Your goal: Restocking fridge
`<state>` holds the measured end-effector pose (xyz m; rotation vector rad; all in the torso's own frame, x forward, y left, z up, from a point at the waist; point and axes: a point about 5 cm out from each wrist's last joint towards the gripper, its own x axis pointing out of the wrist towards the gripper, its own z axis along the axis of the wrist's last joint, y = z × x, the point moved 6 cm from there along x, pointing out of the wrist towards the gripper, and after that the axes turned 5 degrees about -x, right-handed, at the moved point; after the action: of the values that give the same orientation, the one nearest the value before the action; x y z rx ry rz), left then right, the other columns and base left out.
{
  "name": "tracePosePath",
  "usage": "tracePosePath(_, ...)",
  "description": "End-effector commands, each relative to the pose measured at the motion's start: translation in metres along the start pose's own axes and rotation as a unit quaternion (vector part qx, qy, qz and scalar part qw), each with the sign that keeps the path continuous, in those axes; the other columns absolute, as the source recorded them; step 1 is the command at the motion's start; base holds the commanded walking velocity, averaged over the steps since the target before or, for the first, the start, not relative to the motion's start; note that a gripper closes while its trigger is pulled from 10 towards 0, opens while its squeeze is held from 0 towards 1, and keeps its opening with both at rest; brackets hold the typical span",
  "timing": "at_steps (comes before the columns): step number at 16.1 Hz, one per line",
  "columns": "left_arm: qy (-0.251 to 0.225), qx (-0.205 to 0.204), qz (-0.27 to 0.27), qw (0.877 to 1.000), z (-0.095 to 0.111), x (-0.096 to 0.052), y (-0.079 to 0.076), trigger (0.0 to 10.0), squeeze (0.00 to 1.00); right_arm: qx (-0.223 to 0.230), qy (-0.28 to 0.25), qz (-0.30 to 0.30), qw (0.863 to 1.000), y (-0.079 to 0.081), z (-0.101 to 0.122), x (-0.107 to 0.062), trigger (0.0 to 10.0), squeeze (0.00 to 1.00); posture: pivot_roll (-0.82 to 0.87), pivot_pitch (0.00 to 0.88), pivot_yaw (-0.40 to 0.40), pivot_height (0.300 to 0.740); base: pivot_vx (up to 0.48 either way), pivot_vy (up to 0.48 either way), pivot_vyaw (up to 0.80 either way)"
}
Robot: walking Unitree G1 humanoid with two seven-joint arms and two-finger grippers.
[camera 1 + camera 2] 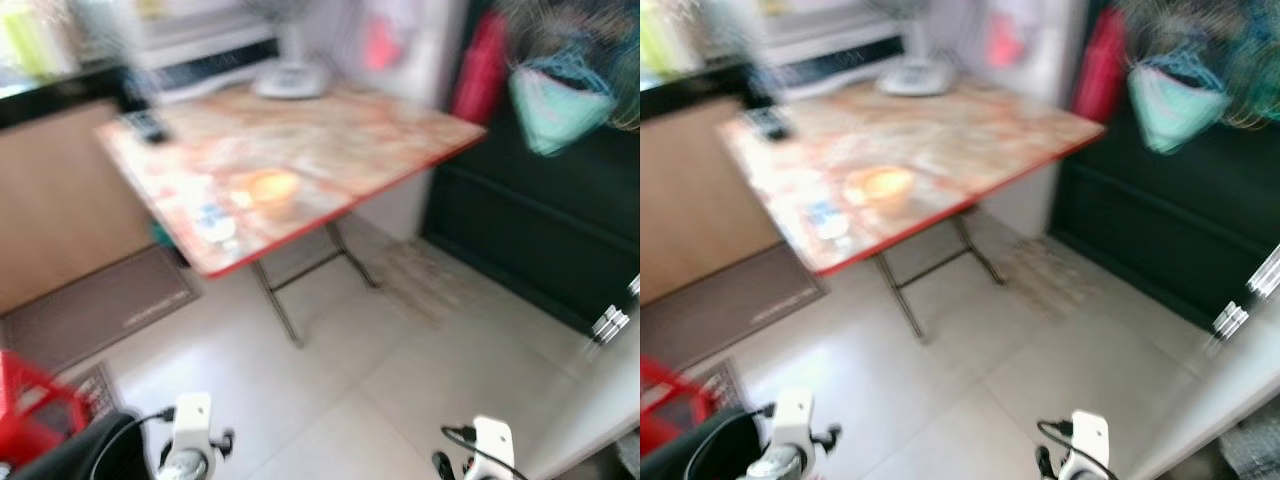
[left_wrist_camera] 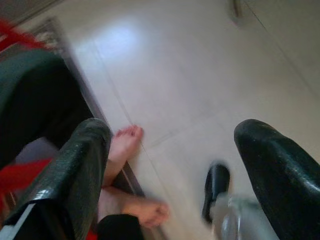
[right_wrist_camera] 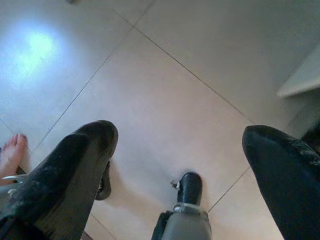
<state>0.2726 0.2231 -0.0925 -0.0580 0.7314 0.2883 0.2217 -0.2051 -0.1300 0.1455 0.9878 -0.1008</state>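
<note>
Both head views are blurred. A folding table (image 1: 380, 130) with a red edge stands ahead, and a round orange thing (image 1: 270, 187) and a small blue and white item (image 1: 213, 222) lie near its front edge. My two arms hang low, the left arm (image 1: 190, 430) and the right arm (image 1: 490, 445) at the bottom of the picture. In the wrist views my left gripper (image 2: 172, 135) and right gripper (image 3: 180, 132) are both open over the pale floor tiles, holding nothing.
A dark remote (image 1: 147, 125) and a white fan base (image 1: 290, 78) sit at the table's back. A teal bag (image 1: 555, 105) hangs on a dark door at right. A red stool (image 1: 25, 400) and a grey mat (image 1: 100, 305) lie at left. A person's bare feet (image 2: 125, 145) stand close behind.
</note>
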Motion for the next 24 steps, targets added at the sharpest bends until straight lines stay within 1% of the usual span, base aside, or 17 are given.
tracePosePath(1,-0.034,-0.023,0.026,0.999,0.008,-0.001,0.01,10.0,0.0,0.0,-0.004,0.002,1.0,0.006,0.004,0.001,10.0,0.0,0.12,0.0,0.002,0.74,0.0,0.0,0.0)
tracePosePath(2,-0.135,-0.005,0.026,0.99,0.07,0.002,0.02,10.0,0.0,0.002,-0.004,0.001,1.0,0.006,0.004,0.001,10.0,0.0,0.12,0.0,0.002,0.74,0.0,0.0,0.0)
tracePosePath(3,-0.199,0.003,0.024,0.98,0.113,-0.001,0.022,10.0,0.0,0.002,-0.004,0.001,1.0,0.006,0.004,0.001,10.0,0.0,0.12,0.0,0.002,0.74,0.0,0.0,0.0)
tracePosePath(4,-0.235,-0.014,0.016,0.972,0.134,-0.004,0.018,10.0,0.0,0.002,-0.003,0.001,1.0,0.006,0.003,0.001,10.0,0.0,0.11,0.0,0.004,0.74,0.0,0.0,0.0)
tracePosePath(5,-0.283,-0.022,0.011,0.959,0.161,-0.011,0.014,10.0,0.0,0.002,-0.003,0.0,1.0,0.005,0.003,0.001,10.0,0.0,0.11,0.0,0.006,0.74,0.0,0.0,0.0)
tracePosePath(6,-0.296,-0.026,0.008,0.955,0.169,-0.013,0.012,10.0,0.0,0.001,-0.003,0.0,1.0,0.005,0.002,0.001,10.0,0.0,0.1,0.0,0.007,0.74,0.0,0.0,0.0)
tracePosePath(8,-0.398,-0.007,-0.023,0.917,0.219,-0.036,-0.009,10.0,0.0,0.001,-0.003,-0.002,1.0,0.005,0.002,0.001,10.0,0.0,0.11,0.0,0.007,0.74,0.0,0.0,0.0)
tracePosePath(9,-0.442,-0.001,-0.036,0.896,0.238,-0.05,-0.02,10.0,0.0,0.0,-0.003,-0.002,1.0,0.005,0.002,0.001,10.0,0.0,0.1,0.0,0.011,0.74,0.0,0.0,0.0)
tracePosePath(10,-0.465,0.002,-0.043,0.884,0.248,-0.057,-0.025,10.0,0.0,0.0,-0.003,-0.002,1.0,0.005,0.002,0.001,10.0,0.0,0.1,0.0,0.013,0.74,0.0,0.0,0.0)
tracePosePath(11,-0.483,0.007,-0.047,0.874,0.253,-0.064,-0.03,10.0,0.0,-0.001,-0.003,-0.002,1.0,0.005,0.002,0.001,10.0,0.0,0.1,0.0,0.015,0.74,0.0,0.0,0.0)
tracePosePath(12,-0.491,0.007,-0.051,0.869,0.254,-0.068,-0.034,10.0,0.0,0.0,-0.004,-0.002,1.0,0.005,0.002,0.001,10.0,0.0,0.1,0.0,0.015,0.74,0.0,0.0,0.0)
tracePosePath(13,-0.496,0.013,-0.053,0.866,0.254,-0.07,-0.037,10.0,0.0,0.0,-0.004,-0.002,1.0,0.006,0.002,0.001,10.0,0.0,0.1,0.0,0.015,0.74,0.0,0.0,0.0)
tracePosePath(15,-0.493,0.0,-0.064,0.868,0.254,-0.07,-0.042,10.0,0.0,-0.005,-0.002,-0.002,1.0,0.007,-0.001,0.001,10.0,0.0,0.07,0.0,0.03,0.74,0.0,0.0,0.0)
tracePosePath(17,-0.502,-0.004,-0.075,0.862,0.252,-0.074,-0.04,10.0,0.0,0.001,-0.005,-0.005,1.0,0.007,-0.007,0.0,10.0,0.0,0.04,0.009,0.047,0.74,0.0,0.0,0.0)
tracePosePath(21,-0.504,0.019,-0.077,0.86,0.227,-0.081,-0.037,10.0,0.0,0.012,0.008,-0.023,1.0,-0.002,-0.031,-0.004,10.0,0.0,0.05,0.011,0.046,0.74,0.0,0.0,0.0)
tracePosePath(22,-0.506,0.02,-0.078,0.859,0.218,-0.088,-0.034,10.0,0.0,0.018,0.018,-0.027,0.999,-0.004,-0.045,-0.007,10.0,0.0,0.07,0.002,0.037,0.74,0.0,0.0,0.0)
tracePosePath(24,-0.516,0.029,-0.073,0.853,0.213,-0.1,-0.023,10.0,0.0,0.032,0.027,-0.025,0.999,0.0,-0.063,-0.011,10.0,0.0,0.1,0.015,0.024,0.74,0.0,0.0,0.0)
